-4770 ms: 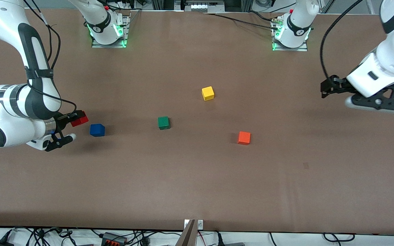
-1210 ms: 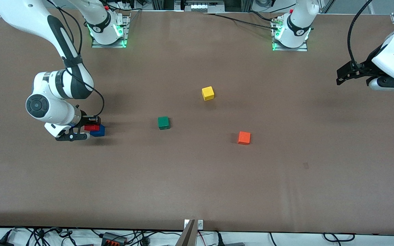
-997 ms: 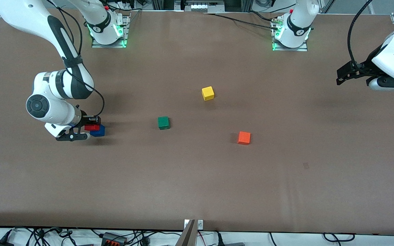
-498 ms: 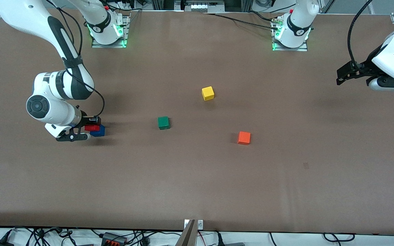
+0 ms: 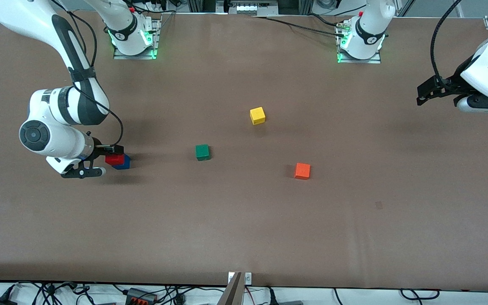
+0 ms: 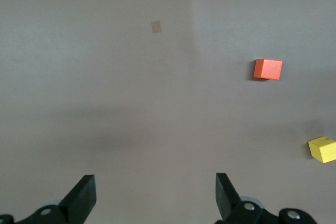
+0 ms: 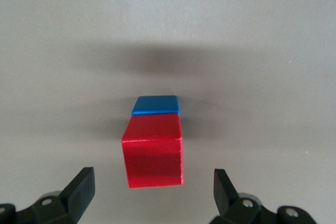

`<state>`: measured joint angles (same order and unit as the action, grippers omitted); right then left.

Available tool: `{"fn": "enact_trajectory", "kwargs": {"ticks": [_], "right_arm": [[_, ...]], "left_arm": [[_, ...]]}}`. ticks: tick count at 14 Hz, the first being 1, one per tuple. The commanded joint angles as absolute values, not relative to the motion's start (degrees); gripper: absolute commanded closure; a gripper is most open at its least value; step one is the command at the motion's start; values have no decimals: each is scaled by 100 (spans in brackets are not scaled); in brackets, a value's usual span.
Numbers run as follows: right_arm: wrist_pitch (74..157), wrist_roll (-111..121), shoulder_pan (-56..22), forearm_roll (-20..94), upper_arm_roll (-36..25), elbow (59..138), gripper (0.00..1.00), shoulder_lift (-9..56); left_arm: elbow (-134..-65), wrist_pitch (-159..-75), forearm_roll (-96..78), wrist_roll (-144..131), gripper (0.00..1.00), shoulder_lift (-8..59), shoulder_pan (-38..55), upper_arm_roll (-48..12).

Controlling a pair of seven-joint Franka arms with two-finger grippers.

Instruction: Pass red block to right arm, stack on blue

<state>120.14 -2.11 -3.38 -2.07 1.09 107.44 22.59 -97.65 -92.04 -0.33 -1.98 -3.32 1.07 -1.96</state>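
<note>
We see the red block (image 7: 153, 150) covering most of the blue cube (image 7: 155, 105), its matte faces clear of our spread right gripper (image 7: 152, 190). Our left gripper (image 6: 153, 199) waits agape over bare tabletop (image 6: 131, 103).

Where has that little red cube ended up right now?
The red block sits on the blue block at the right arm's end of the table, with the open right gripper beside it; the nearest other cube is green.
</note>
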Motion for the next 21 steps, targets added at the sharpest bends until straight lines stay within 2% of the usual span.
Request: {"fn": "enact_trajectory", "kwargs": {"ticks": [1,7,18,21], "right_arm": [[11673,-220,-343,-193,123,10592,0,2022],[9872,-562,-317,-220,97,9160,0,1986],[9721,-431,-158,-141,36,8060,0,1908],[9186,-448,8,-114,26,7719,0,1740]], "left_arm": [[-9756,-9123,-114,-246,0,-404,88,-185],[-9756,-9123,-114,-237,0,-404,88,-185],[-9756,-9123,-114,-237,0,-404,88,-185],[-9756,-9123,-114,-237,0,-404,88,-185]]}}
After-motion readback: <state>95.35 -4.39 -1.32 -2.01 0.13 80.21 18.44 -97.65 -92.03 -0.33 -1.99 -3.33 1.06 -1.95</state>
